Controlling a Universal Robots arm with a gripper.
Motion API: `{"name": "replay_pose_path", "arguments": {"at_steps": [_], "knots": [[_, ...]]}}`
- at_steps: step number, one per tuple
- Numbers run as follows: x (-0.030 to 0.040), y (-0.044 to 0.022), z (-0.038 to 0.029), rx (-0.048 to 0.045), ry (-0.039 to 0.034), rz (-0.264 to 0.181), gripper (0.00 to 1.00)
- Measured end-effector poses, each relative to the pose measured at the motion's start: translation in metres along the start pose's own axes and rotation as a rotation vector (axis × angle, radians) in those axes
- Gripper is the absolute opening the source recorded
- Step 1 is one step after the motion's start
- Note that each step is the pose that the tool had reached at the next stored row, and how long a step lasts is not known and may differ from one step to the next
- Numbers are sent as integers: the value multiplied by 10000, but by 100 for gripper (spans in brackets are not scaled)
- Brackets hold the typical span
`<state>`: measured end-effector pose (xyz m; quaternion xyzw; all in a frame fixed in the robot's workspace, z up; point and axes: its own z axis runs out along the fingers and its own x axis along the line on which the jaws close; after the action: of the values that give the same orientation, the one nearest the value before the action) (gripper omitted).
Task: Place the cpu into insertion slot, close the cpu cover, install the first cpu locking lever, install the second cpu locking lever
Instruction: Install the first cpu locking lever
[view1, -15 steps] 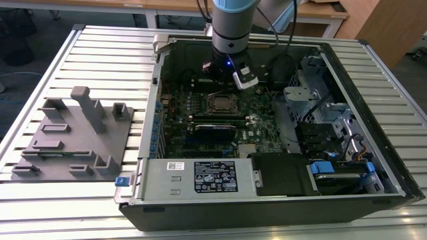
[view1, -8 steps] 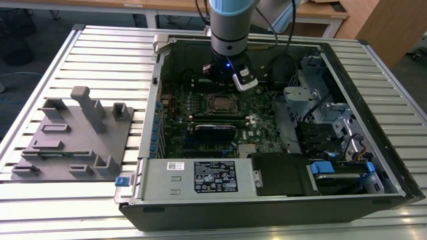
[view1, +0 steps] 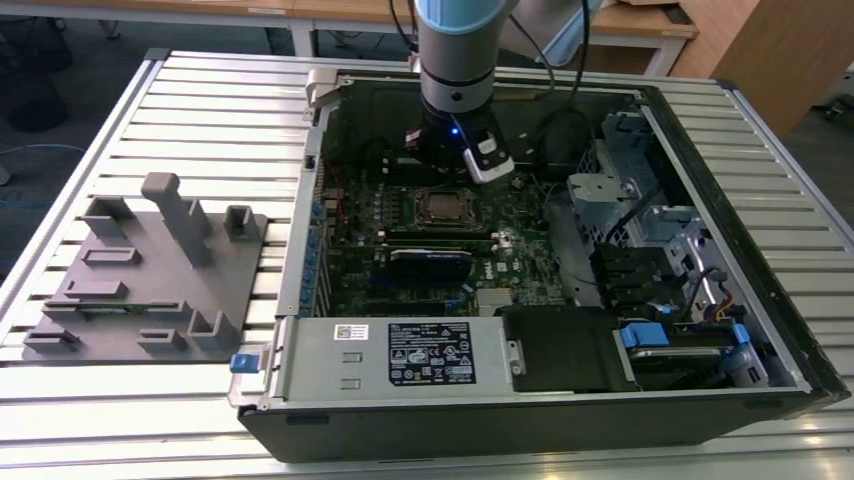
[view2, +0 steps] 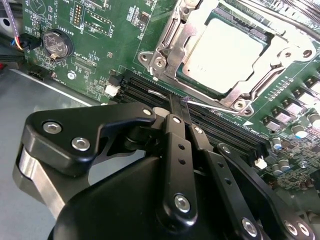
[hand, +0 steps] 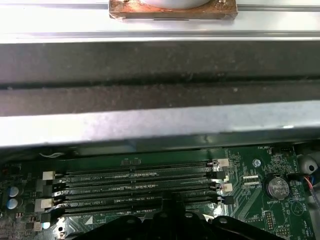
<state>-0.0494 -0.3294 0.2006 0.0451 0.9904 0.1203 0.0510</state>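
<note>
You are working inside the open case (view1: 534, 432), with the arm (view1: 461, 40) reaching down over the far part of the board (view1: 358, 272). In the second wrist view the gripper (view2: 181, 104) is sitting low, just beside the slot (view2: 236, 103), on the side where the memory slots (view2: 220, 129) are running. Its fingers (view2: 175, 145) are pressed together, and their tips are meeting right at the thin wire lever (view2: 210, 106) lying along that edge of the slot. I cannot tell whether the tips are pinching the lever or only pushing on it.

The cover (view2: 179, 36) is lying down over the slot, and the cpu (view2: 225, 50) is sitting inside it, its pale metal top showing through the cut-out. So the first two steps are looking done, and you are dealing with a lever.

What I would be watching:
- The lever is thin and springy, and the tips are narrow. If they are only pushing, the wire could be slipping out from under them and snapping upward.
- The tips are working very near the memory slots. A slip sideways could be scraping a slot latch or the board.
- If the lever is travelling beside its catch instead of under it, the cover will not be clamping, and the cpu could be sitting loose on the contacts.
- Hard downward force on a misaligned lever could be bending the wire or stressing the board.
</note>
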Motion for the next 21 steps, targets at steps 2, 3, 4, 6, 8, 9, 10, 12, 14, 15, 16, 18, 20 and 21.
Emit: {"name": "replay_pose_path", "arguments": {"at_steps": [2, 3, 4, 6, 8, 9, 10, 12, 14, 15, 16, 18, 20, 21], "knots": [[1, 5, 5, 13, -29, 120, 10], [2, 9, 9, 19, -45, 184, 10], [3, 14, 12, 23, -60, 241, 10], [7, 27, 16, 32, -76, 306, 10], [9, 35, 20, 42, -85, 327, 10], [9, 36, 21, 57, -88, 329, 10], [9, 36, 22, 77, -92, 332, 10], [9, 36, 24, 128, -101, 340, 10], [9, 36, 27, 187, -111, 346, 10], [9, 36, 26, 207, -112, 345, 10], [9, 35, 26, 209, -112, 345, 10], [9, 35, 26, 210, -113, 345, 10], [9, 35, 26, 213, -113, 345, 10], [9, 36, 28, 219, -116, 345, 10]]}}
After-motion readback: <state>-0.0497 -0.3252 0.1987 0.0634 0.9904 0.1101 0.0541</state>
